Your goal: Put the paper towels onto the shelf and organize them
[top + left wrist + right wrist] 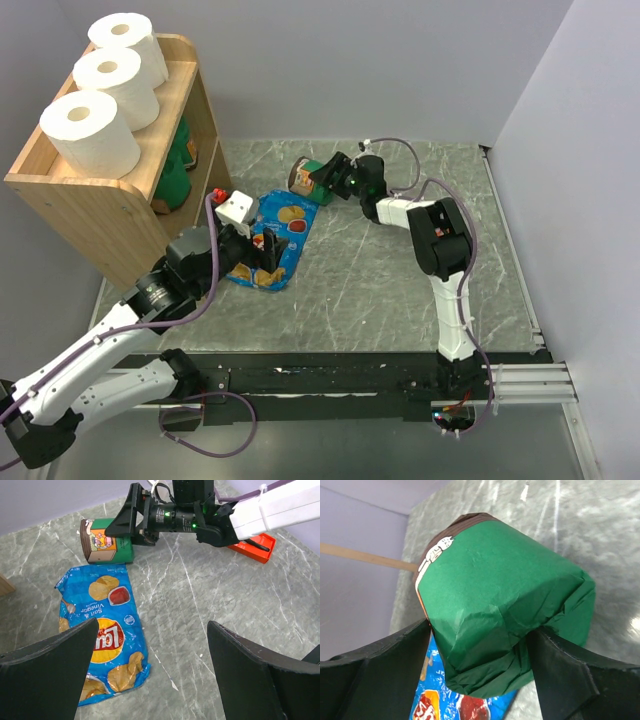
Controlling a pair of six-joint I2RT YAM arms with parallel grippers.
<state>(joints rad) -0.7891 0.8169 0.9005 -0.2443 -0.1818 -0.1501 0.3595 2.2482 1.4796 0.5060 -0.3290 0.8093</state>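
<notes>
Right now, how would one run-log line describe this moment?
right claw: closing on green roll beside chip bag | left claw: open, empty, over chip bag | shelf top: three white rolls

Robotics laboratory cell. Plain walls (400,70) enclose a marble-patterned table (380,290). A black mounting rail (330,380) runs along its near edge.

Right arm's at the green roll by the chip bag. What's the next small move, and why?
Probably close the right gripper on the green roll and lift: its fingers flank the roll, which lies on the table beside the chip bag. Whether they already grip is unclear.
</notes>
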